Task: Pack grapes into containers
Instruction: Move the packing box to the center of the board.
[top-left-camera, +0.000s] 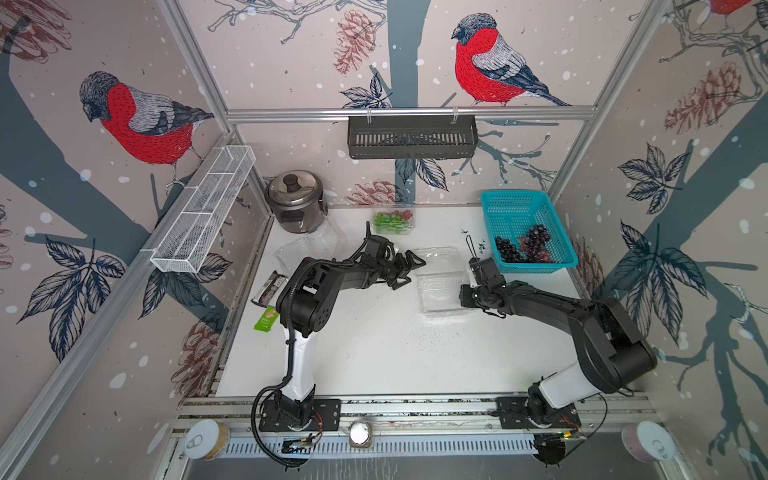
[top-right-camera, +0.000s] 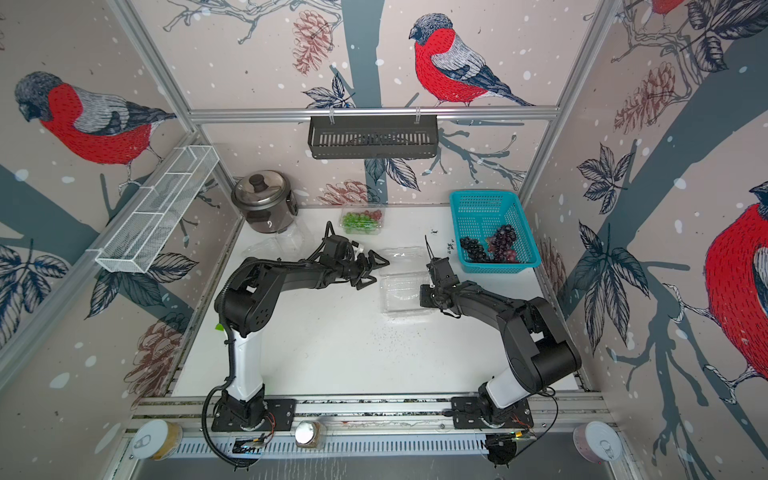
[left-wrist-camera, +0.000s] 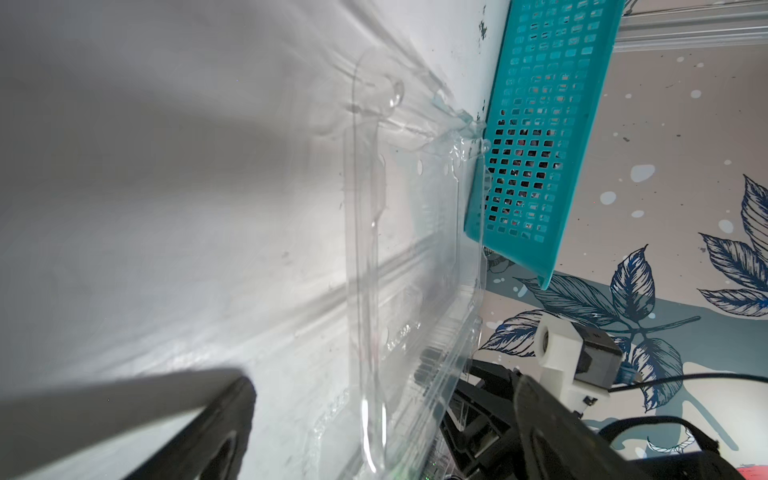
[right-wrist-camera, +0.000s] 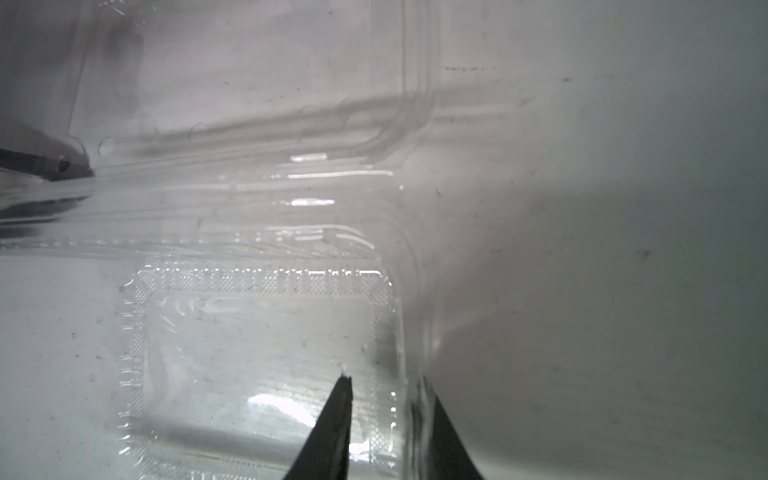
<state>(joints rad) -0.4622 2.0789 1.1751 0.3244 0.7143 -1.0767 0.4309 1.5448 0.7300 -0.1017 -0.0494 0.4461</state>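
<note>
Straddling one side wall of the open container, the right gripper has one finger inside the tray and the other outside. Its jaws are narrow, but a sliver of gap shows beside the inner finger, so it cannot be told whether the wall is truly pinched. In both top views this container lies empty at centre frame, with its lid folded back toward the top of the frame. The left gripper hovers just left of the lid, jaws spread wide, holding nothing. A packed container of green and red grapes sits at upper centre. Dark grapes lie in the turquoise basket at upper right.

Probable failures: the thin wall may buckle or slip from so small a bite. The light, unweighted box may also skid or tip when moved, and its lid could knock the basket close beside it.

Obscured: in the top views the right fingertips are hidden beneath the wrist. Clear plastic edges fade into the white table. A third container beside the rice cooker is faint, and whether it is open is unreadable.
</note>
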